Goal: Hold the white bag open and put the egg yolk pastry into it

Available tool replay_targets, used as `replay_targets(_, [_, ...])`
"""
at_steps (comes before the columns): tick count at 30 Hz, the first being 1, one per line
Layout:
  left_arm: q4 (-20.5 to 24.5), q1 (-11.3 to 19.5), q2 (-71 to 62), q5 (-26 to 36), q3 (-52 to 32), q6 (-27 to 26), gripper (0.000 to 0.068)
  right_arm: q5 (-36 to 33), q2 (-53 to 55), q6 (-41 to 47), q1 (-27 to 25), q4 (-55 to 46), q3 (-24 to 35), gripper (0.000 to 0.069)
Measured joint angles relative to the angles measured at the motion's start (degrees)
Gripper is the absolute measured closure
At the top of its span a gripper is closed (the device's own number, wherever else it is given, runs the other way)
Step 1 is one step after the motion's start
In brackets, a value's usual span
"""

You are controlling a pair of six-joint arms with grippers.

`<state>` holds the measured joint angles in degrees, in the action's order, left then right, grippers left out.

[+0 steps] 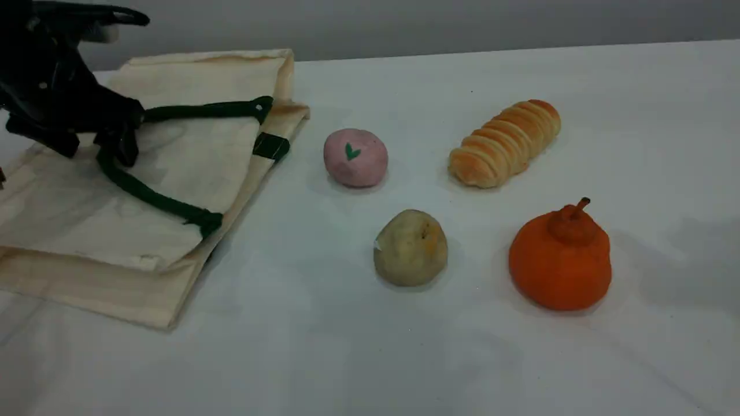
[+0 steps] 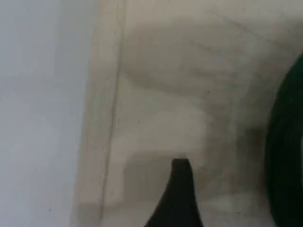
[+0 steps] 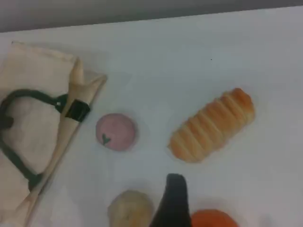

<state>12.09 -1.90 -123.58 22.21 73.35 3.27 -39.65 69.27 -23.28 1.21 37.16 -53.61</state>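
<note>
1. The white bag (image 1: 133, 190) lies flat on the surface, unopened.
2. The left tool (image 1: 118, 136), spread, hovers at its green handle (image 1: 156, 199).
3. The egg yolk pastry (image 1: 410, 247) sits untouched beside it; the right tool (image 3: 173, 198) is spread, empty.

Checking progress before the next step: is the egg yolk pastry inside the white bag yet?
No, the egg yolk pastry sits on the table, well clear of the white bag, which lies flat.
</note>
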Motion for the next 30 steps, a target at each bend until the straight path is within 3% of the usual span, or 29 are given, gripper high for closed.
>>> replay_targets(4, [-0.05,0.00,-0.34,-0.18,0.00,0.14,0.0112,-0.26,0.00,0.00,0.00,0.00,0.05,0.0104])
replay_targets(7, [-0.08,0.00,-0.34,-0.31,0.00,0.18,0.0194,-0.26,0.00,0.00,0.00,0.00,0.04,0.0104])
replay_targets(13, [-0.31,0.00,-0.34,-0.15,0.00,0.37,0.0527,-0.32,0.00,0.00,0.00,0.00,0.04,0.0104])
replay_targets(15, [-0.31,0.00,-0.34,0.11,0.00,0.37,0.0590,-0.32,0.00,0.00,0.00,0.00,0.04,0.0104])
replay_targets(24, [-0.20,0.00,3.85,5.27,2.55,-2.44,0.0587,-0.50,0.00,-0.20,0.00,0.00,0.04,0.0104])
replay_targets(30, [-0.17,0.00,9.78,16.46,9.10,-9.71,0.0587,-0.50,0.00,-0.70,0.00,-0.05,0.04,0.0104])
